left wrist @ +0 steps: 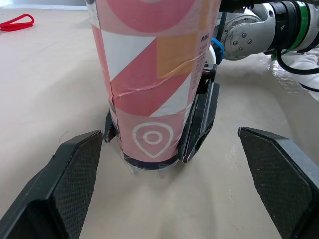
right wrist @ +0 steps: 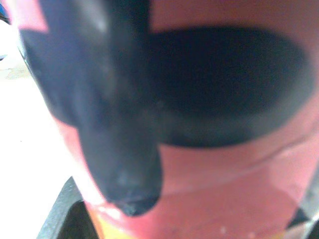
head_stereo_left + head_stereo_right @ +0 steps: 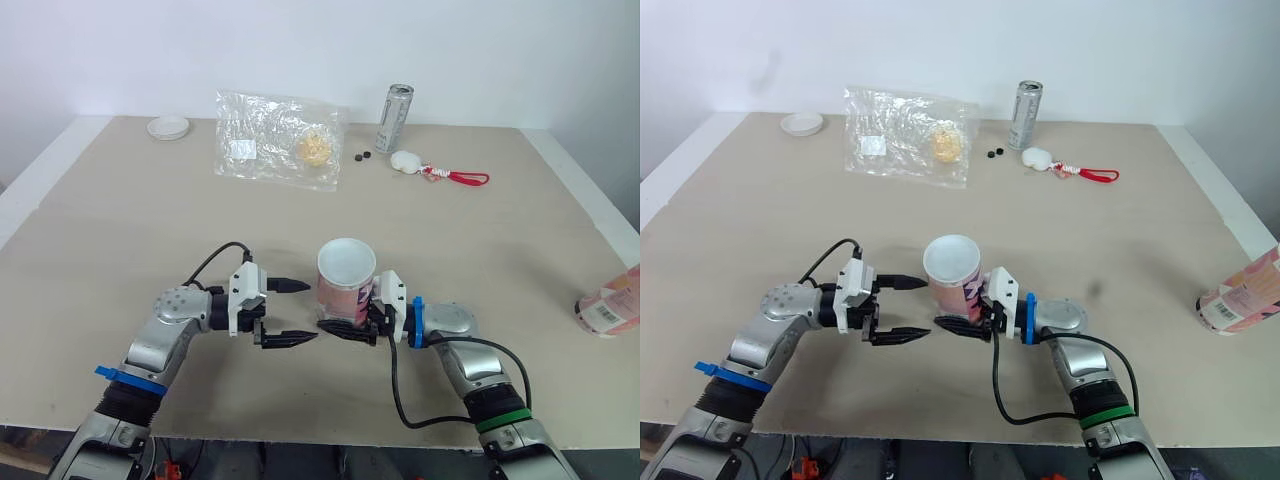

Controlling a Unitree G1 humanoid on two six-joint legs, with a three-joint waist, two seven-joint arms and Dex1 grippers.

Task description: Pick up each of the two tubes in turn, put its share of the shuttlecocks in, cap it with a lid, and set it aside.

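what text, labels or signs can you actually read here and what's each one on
No words can be read.
White map-pin sign: on the upright tube, near its base.
Small vertical print on that tube: too small.
White label on the tube at the right edge: too small.
Print on the silver can: blurred.
Sticker on the plastic bag: blurred.

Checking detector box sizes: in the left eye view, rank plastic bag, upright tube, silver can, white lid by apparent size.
1. plastic bag
2. upright tube (nearest the camera, so its true size is unsure)
3. silver can
4. white lid
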